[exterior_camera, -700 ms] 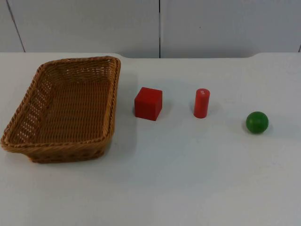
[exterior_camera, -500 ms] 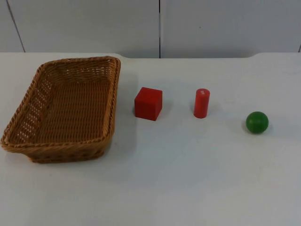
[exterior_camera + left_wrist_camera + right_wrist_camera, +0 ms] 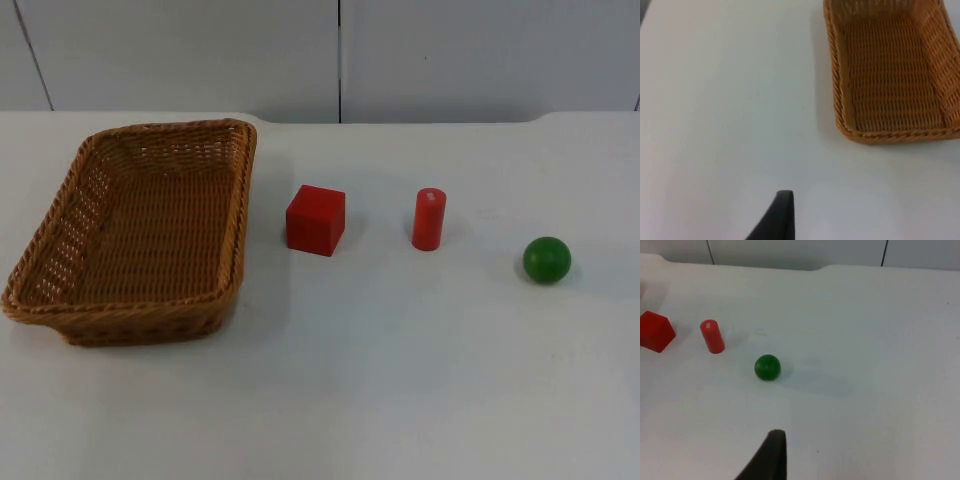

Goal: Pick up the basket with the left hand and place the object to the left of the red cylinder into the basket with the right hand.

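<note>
Nothing moved since earlier frames. Wicker basket (image 3: 135,230) at counter's left, long axis front-to-back, nearer left gripper (image 3: 782,210); red cube (image 3: 316,220) just left of red cylinder (image 3: 429,219), toward right gripper (image 3: 771,452). State of both grippers' fingers: cannot tell.

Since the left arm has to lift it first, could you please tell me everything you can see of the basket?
The basket is a rectangular tray of brown woven wicker with a braided rim and sloping, partly open-weave walls. It sits flat and upright on the white table, at the left end of the row of things, with nothing inside it. The red cube is its nearest neighbour, to its right and apart from it. Nothing touches the basket but the table. The left wrist view also shows it, lying ahead of that arm.
</note>
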`<state>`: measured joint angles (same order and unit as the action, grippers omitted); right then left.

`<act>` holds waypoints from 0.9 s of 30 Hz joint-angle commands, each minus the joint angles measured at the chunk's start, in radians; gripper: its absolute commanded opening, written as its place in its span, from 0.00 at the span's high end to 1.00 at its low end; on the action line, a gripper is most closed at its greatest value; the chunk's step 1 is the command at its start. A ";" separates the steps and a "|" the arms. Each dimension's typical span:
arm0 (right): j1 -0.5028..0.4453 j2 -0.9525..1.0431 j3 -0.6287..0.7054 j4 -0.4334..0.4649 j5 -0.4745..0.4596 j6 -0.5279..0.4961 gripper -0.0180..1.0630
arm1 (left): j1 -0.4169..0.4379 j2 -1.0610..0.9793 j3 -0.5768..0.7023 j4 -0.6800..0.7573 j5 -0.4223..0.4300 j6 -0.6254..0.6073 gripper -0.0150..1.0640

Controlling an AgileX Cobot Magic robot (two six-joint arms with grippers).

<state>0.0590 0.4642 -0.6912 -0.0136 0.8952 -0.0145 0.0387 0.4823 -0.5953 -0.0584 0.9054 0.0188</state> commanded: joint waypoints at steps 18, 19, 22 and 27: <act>-0.006 0.381 0.002 -0.001 -0.058 -0.001 0.01 | -0.005 0.349 -0.022 -0.062 -0.103 -0.004 0.01; -0.006 0.390 0.002 0.001 -0.056 -0.001 0.01 | -0.005 0.349 -0.022 -0.066 -0.109 -0.002 0.01; -0.006 0.393 0.002 0.001 -0.056 -0.001 0.01 | -0.005 0.349 -0.022 -0.078 -0.118 0.003 0.01; -0.006 0.392 0.002 0.001 -0.058 -0.001 0.01 | -0.005 0.376 -0.024 -0.099 -0.140 0.015 0.01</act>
<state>0.0590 0.8568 -0.6889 -0.0136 0.8464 -0.0165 0.0387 0.8561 -0.6115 -0.1422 0.7809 0.0292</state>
